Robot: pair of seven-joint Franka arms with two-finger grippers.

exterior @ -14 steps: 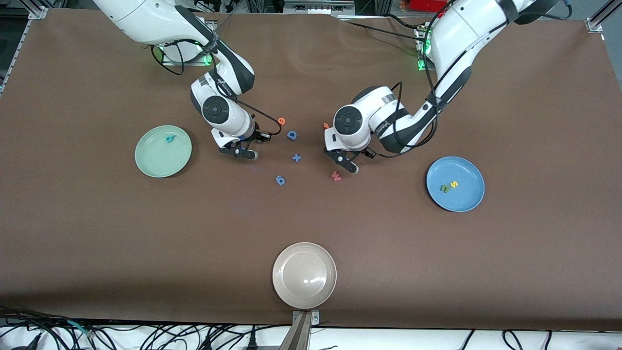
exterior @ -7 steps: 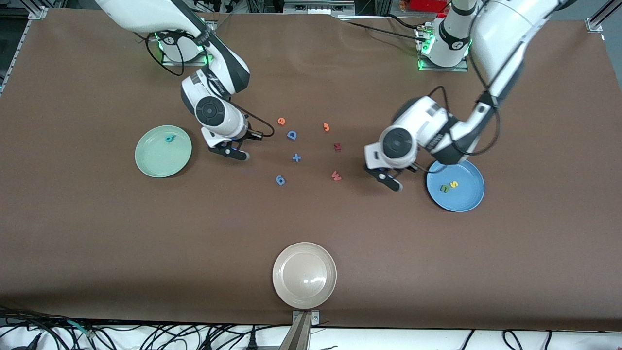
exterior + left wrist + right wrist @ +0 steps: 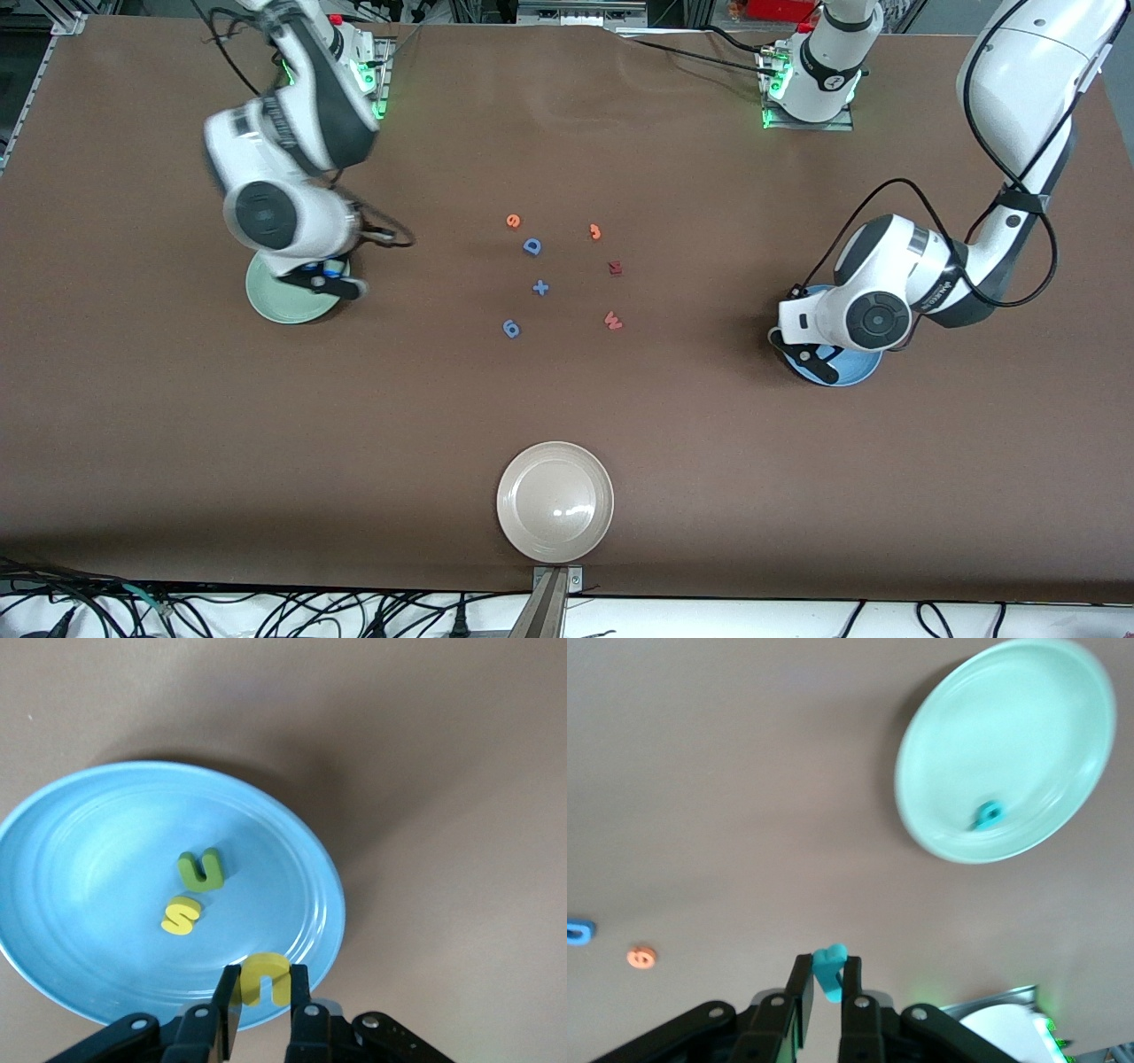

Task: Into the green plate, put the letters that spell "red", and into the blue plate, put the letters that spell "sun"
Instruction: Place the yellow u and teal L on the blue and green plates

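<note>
**Two letters held near their plates**

We are holding a yellow "u" clamped in our left gripper, which is hanging over the rim of the blue plate at the left arm's end of the tabletop. In that plate the green "n" and the yellow "s" are lying just beside each other, near the middle.

We are gripping a teal "r" between the fingers of our right gripper. In the front view this gripper is hanging high up beside the green plate at the right arm's end of the tabletop. In the green plate we are seeing one small teal "d", lying toward one edge.

The orange "e" is lying on the bare tabletop in the middle cluster, in neither plate. Beside it are a blue "D", a blue plus sign, a blue rounded piece, an orange hooked piece, a dark red piece and a red "W".

The beige plate is sitting nearest the front camera, holding nothing.
</note>
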